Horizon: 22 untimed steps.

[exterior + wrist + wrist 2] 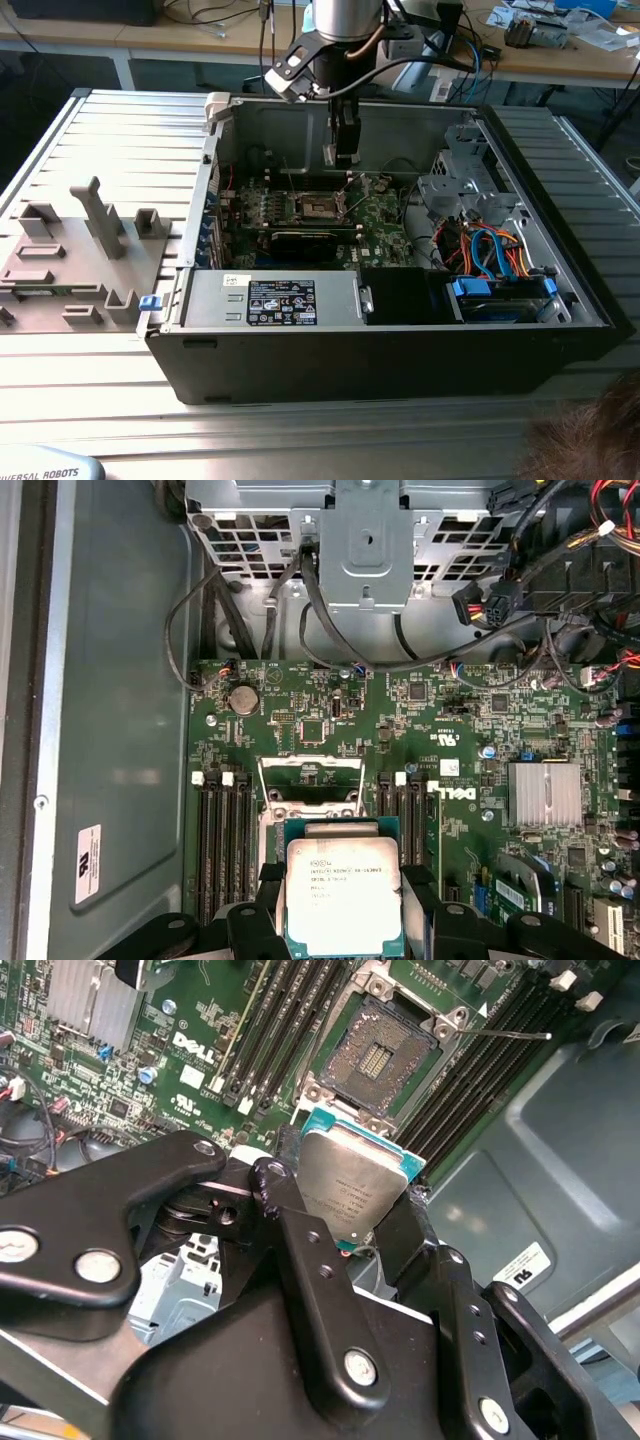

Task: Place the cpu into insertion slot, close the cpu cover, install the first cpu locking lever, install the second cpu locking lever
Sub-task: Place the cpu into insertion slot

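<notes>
**A:** How far along is the job?

**B:** Step 1 of 4 is in hand and nothing is finished. The end effector (342,152) hangs in the upper centre of the exterior view, over the open case (400,350) on the table (110,130). It is clenched on the cpu (350,1185), gripping 2 opposite edges.

**A:** So the cpu isn't seated?

**B:** No. In both wrist views it sits between the fingers (300,1250) with its metal top facing the cameras, held clear of the board. In the second wrist view the slot (383,1055) lies bare beyond it, contacts showing.

**A:** And the cover?

**B:** In the first wrist view the cover (310,764) looks swung open, with nothing in its window. In the second wrist view 1 lever (510,1033) sticks out free beside the slot. I can't make out the other lever.

**A:** What's left, then?

**B:** As I judge it, all 4 steps: seating the cpu, closing the cover and latching the 2 levers.
</notes>
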### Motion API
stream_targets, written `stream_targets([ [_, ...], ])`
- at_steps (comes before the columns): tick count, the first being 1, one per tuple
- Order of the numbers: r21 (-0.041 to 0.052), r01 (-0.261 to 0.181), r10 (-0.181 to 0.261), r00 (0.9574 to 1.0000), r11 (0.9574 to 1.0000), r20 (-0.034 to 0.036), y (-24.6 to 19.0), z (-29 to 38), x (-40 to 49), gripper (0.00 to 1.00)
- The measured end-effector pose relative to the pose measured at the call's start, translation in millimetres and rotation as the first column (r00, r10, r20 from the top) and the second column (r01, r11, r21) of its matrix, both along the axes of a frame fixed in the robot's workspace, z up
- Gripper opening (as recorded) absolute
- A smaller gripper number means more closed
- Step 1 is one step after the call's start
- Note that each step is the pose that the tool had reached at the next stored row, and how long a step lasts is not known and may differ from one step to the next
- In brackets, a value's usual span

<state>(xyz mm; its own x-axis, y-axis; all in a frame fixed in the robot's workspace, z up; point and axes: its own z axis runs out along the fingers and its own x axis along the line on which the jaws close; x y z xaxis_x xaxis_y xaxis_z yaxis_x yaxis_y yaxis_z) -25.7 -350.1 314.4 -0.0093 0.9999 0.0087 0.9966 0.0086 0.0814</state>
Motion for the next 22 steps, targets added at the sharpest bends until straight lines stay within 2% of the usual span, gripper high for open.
stream_targets([
  [22, 0.0000, 0.000, 0.000, 1.0000, 1.0000, 0.0000, 0.0, -4.2, 0.0, 0.54],
])
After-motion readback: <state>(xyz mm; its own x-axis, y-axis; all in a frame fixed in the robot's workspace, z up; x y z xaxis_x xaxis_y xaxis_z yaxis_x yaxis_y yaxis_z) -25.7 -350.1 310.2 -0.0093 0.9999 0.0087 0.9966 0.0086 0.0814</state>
